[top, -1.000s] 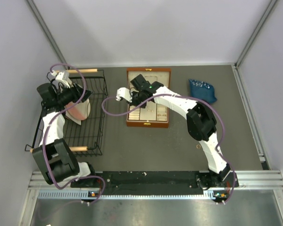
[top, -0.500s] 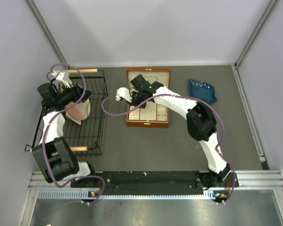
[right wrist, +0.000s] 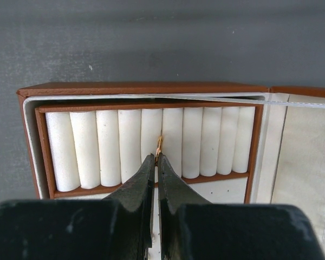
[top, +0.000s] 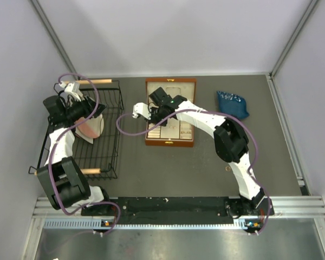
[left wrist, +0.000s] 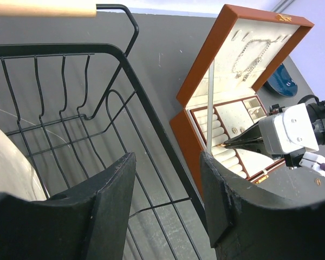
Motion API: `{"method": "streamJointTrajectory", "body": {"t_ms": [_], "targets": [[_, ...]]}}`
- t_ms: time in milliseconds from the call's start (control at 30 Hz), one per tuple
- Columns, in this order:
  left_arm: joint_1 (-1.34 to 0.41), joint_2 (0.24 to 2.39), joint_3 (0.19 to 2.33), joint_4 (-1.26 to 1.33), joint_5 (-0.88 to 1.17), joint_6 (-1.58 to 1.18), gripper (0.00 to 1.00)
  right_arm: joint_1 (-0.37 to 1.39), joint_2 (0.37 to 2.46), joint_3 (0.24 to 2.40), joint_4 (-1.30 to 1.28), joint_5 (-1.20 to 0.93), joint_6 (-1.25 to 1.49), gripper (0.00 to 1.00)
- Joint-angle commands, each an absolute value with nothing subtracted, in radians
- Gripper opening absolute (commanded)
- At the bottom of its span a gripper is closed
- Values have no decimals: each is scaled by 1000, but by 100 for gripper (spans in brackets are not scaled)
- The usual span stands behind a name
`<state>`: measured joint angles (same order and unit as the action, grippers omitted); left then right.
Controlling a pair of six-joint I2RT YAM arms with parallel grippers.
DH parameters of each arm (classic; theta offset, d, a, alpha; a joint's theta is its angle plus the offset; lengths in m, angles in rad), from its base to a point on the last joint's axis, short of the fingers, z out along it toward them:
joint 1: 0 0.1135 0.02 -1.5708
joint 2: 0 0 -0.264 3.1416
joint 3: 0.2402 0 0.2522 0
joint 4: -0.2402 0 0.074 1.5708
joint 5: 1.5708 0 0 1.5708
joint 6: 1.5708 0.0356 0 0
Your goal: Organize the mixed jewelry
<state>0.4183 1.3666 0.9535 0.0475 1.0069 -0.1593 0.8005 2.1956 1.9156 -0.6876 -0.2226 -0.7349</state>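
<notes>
Right gripper (right wrist: 156,158) is clamped on a small gold ring (right wrist: 159,144), with only the fingertips on it. The ring sticks out past the tips, edge-on.

Key relation: the ring sits right at the groove between two cream rolls (right wrist: 108,146), about mid-row in the roll section of the box (right wrist: 141,86). The grooves run straight away from the gripper toward the box's outer wall. The ring's plane lines up with that groove and the closed fingers point along it, so I see no twist to correct. I can't tell if the ring is seated in the groove or just touching the roll tops.

My read: the next move is a short push down into the groove, then release. The risk is the ring riding up onto a roll, or sticking to a finger when the jaws part.

The necklace (left wrist: 253,53) lies on the cream lining of the box's raised lid (left wrist: 206,59).

Left gripper (left wrist: 167,179) stands apart with nothing between its fingers. It hangs over the wire basket (left wrist: 70,51), off to the box's side and well apart from it. The right arm is the one at the box, so this move is its job.
</notes>
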Motion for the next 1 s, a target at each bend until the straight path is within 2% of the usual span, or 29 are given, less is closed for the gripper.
{"method": "streamJointTrajectory", "body": {"t_ms": [0, 967], "targets": [[426, 1365, 966, 92, 1035, -163, 56, 821, 2137, 1894, -687, -238, -759, 0], [430, 1394, 976, 103, 1049, -160, 55, 830, 2301, 2036, -787, -141, -819, 0]]}}
